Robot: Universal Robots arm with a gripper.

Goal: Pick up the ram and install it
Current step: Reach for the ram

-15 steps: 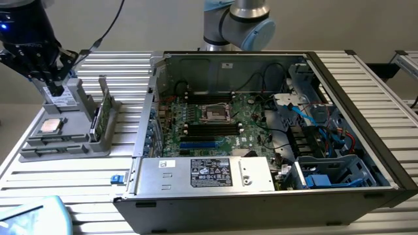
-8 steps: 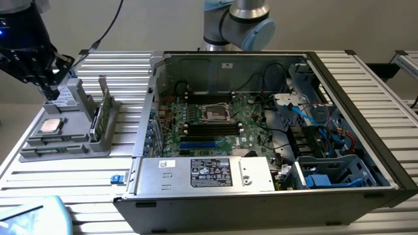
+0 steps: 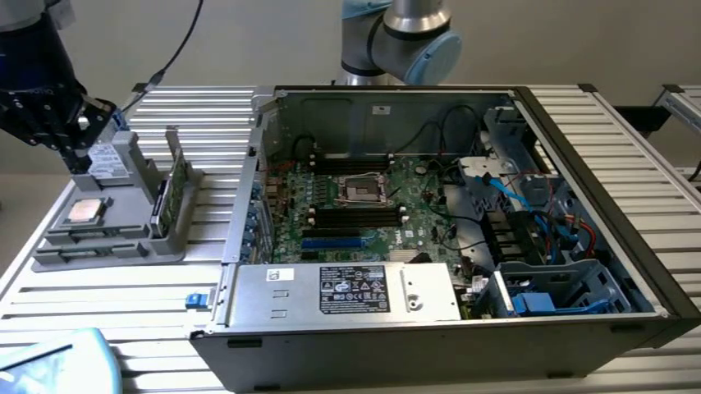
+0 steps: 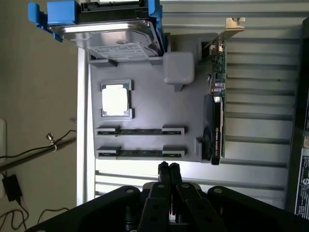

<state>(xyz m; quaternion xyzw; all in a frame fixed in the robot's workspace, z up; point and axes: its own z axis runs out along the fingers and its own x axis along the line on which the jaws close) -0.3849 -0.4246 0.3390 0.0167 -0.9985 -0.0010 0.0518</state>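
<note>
The claw hangs over the edge of a grey holder tray, its two fingertips pressed together with nothing between them. The ram lies just ahead of the fingertips, a thin dark stick seated on its long edge in a pair of grey clips in the tray, not touched by the claw. A second ram stick sits parallel to it, one row farther from the claw, in clips of its own.

Beyond both sticks is the square silver processor chip in its shallow recess. Farther still is a hard drive in a blue bracket, at the tray's far end from the claw. A pale rounded block stands to one side of the processor chip, and a green expansion card stands on edge along the side of the tray.

In the exterior view the tray rests on a slatted metal table, well to the exterior view's left of an open computer case. Inside the case the motherboard lies flat, with long black memory slots beside the processor socket. A silver power supply sits along the case's near edge.
</note>
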